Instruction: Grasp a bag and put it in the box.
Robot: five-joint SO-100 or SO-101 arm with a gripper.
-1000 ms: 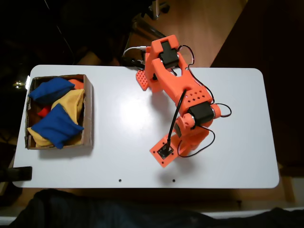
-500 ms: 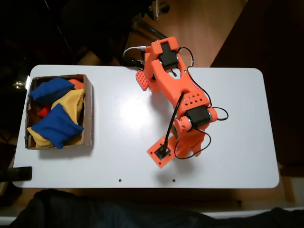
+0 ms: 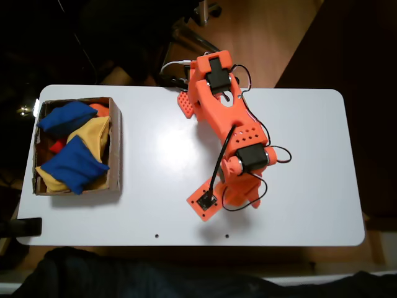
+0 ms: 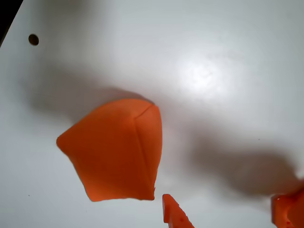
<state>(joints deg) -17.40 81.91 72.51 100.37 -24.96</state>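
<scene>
Your hand [image 4: 228,216] hangs over the desk [image 3: 310,124] near its front edge, fingers spread wide and holding nothing. The orange bag [image 4: 114,149] lies flat on the desk just beside one finger [image 4: 173,213], not yet between them. You are at the reaching step. Next, slide the hand over the bag, drop down and squeeze. Then carry it to the box [image 3: 115,149] at the left end.
</scene>
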